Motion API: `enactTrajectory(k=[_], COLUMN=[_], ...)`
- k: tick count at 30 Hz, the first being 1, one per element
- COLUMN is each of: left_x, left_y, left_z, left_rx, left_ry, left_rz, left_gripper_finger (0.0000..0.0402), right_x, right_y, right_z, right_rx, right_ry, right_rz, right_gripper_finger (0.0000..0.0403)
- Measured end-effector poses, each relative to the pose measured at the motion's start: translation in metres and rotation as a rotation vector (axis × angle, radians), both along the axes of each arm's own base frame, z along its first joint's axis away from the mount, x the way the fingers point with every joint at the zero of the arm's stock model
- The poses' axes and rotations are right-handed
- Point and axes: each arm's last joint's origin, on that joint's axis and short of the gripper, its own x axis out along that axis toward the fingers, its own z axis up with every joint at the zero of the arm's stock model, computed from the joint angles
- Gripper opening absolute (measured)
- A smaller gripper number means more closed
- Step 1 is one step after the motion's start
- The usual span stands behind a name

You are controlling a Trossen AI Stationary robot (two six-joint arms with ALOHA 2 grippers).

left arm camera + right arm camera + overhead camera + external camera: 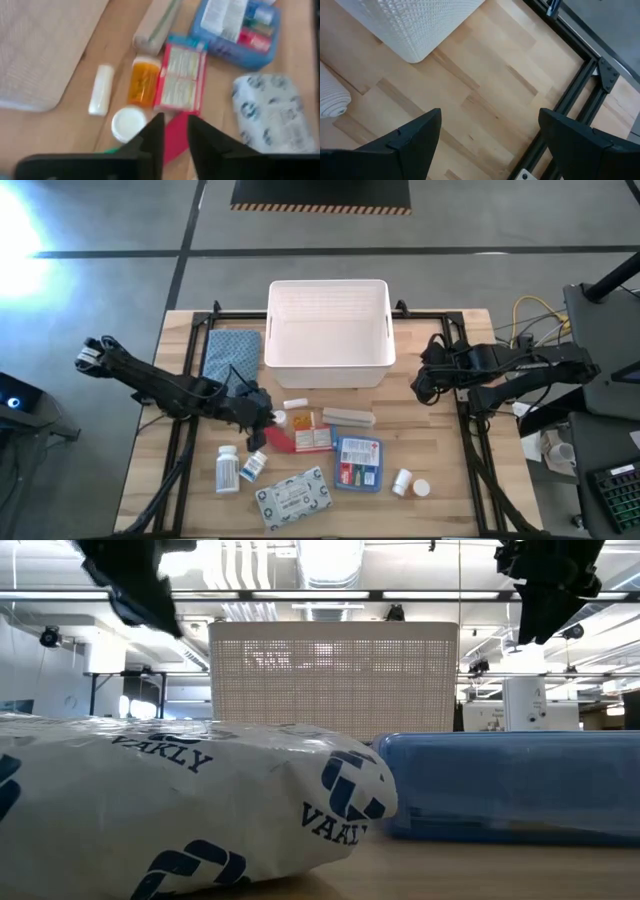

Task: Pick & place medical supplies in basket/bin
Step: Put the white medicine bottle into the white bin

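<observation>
The supplies lie on the wood in front of the white slotted bin [328, 335] [335, 670]: red tube [280, 440], red-white packet [312, 438], beige bar [348, 416], blue-red packet [358, 462], grey-white pack [292, 498] [180, 800], and white pill bottles [228, 468] [402, 480]. My left gripper [262, 420] [175, 137] hangs over the red tube [175, 142], which shows through the narrow gap between its fingers; no touch shows. My right gripper [425, 380] [490, 145] waits open over bare wood, right of the bin.
A blue-grey folded cloth [232, 352] lies left of the bin. An orange vial [144, 80], a white stick [101, 90] and a white cap [128, 124] lie close to the red tube. A loose white cap [422, 488] sits by the right bottle. Black frame rails [580, 85] edge the table.
</observation>
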Motion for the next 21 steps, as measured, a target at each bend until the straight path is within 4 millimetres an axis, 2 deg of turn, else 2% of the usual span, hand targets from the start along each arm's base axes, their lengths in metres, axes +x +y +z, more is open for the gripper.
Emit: enactTrajectory(k=[6,10,14,21], left_x=[0.009,0.014,0.017,0.019], left_y=[-0.003,-0.004,-0.004,-0.001], left_z=[-0.027,-0.039,-0.042,-0.043], left_rx=[0.052,0.112,0.171,0.180], left_ry=[0.119,0.172,0.178,0.182], left_rz=[-0.007,-0.017,-0.020,-0.014], left_gripper_finger=[0.0185,0.0228,0.0249,0.0254], right_x=[0.000,0.000,0.000,-0.001], right_y=[0.000,0.000,0.000,0.000], right_z=[0.000,0.000,-0.001,-0.004], right_rx=[-0.001,0.000,0.008,0.011], right_ry=[0.000,0.001,0.006,0.021], right_rz=[0.000,0.000,0.002,0.007], right_gripper_finger=[0.0320,0.0320,0.0320,0.0320])
